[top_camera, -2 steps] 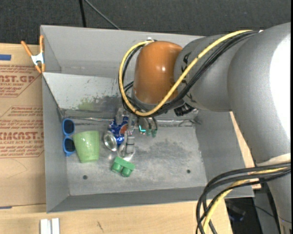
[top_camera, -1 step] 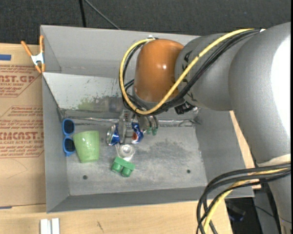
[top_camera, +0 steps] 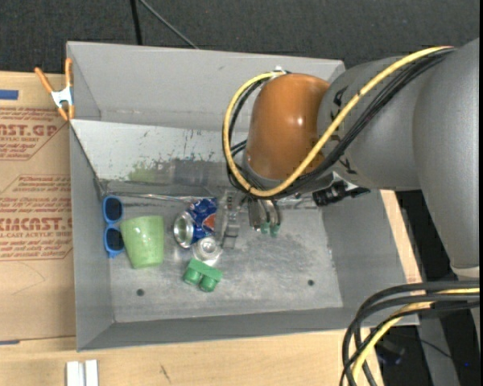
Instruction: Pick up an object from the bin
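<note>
Nearest in the bin [top_camera: 225, 304] lies a small green block [top_camera: 201, 277], and just beyond it a small silvery piece [top_camera: 208, 250] (too small to tell what it is). Left of these a light green cup [top_camera: 145, 241] lies on its side, with blue sunglasses [top_camera: 110, 225] just beside it against the left wall. A little farther, in the middle of the floor, sits a crushed blue and silver can [top_camera: 195, 222]. The pincer [top_camera: 249, 217] hangs low just right of that can, under the arm's orange cover [top_camera: 283, 127]. I cannot tell how far open it stands, and nothing shows in its grip. I judge this to be the approach step, with nothing lifted yet. The can is the nearest thing to take. The next move likely calls for a small shift left over it, then a descent and a close before lifting.
</note>
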Tool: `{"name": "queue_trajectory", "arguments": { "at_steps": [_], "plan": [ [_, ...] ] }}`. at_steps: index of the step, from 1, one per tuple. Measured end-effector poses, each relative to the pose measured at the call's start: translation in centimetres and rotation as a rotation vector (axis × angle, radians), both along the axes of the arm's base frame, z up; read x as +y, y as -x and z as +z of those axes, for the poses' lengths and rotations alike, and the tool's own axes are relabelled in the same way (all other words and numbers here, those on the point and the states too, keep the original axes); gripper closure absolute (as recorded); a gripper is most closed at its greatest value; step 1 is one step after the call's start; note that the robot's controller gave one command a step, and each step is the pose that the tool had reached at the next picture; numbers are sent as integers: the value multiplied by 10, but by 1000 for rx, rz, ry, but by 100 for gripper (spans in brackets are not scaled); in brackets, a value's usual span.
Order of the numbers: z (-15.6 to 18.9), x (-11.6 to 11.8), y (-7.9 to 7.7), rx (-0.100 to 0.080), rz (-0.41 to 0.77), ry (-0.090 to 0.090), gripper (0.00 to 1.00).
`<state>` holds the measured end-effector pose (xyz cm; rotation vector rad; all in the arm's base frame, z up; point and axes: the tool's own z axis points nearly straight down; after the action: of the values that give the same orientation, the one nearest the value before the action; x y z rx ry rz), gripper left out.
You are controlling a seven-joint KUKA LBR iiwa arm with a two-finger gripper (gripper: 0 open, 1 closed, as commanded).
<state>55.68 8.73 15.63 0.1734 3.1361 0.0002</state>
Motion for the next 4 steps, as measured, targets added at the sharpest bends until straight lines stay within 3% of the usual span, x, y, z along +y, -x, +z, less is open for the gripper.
{"name": "queue_trajectory", "arguments": {
  "at_steps": [1,2,3,4],
  "plan": [
    [-26,68,-5,-1,345,-3,100],
    [-25,66,-6,-1,341,-1,0],
    [-63,-2,-21,2,297,2,0],
    [-84,-27,-25,2,253,-1,0]
  ]
}}
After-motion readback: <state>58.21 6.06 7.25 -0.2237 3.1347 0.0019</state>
